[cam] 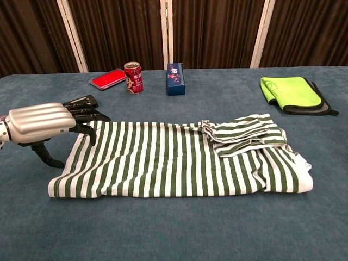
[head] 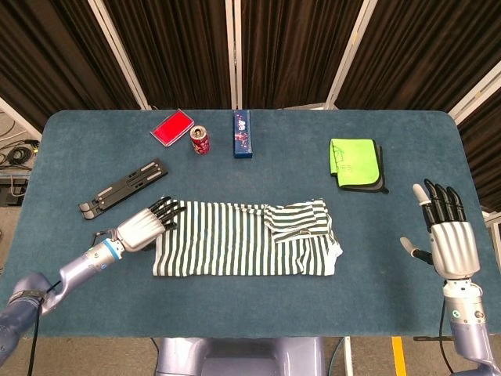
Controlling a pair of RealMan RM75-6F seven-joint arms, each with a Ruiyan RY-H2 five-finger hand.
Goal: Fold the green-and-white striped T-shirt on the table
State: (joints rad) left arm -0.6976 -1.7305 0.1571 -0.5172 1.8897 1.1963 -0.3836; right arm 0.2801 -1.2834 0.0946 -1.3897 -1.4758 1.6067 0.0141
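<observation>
The green-and-white striped T-shirt (head: 246,239) (cam: 179,157) lies flat on the blue table, folded into a long rectangle with a sleeve doubled over at its right end. My left hand (head: 143,225) (cam: 46,124) is down at the shirt's left edge, fingers stretched over the far-left corner, thumb hanging below; nothing is between them. My right hand (head: 446,235) stands open at the table's right edge, well away from the shirt, and appears only in the head view.
A black folding stand (head: 124,188) lies just behind my left hand. At the back are a red case (head: 172,127), a red can (head: 200,140) and a blue box (head: 243,134). A lime cloth on a dark pad (head: 356,163) sits at the right.
</observation>
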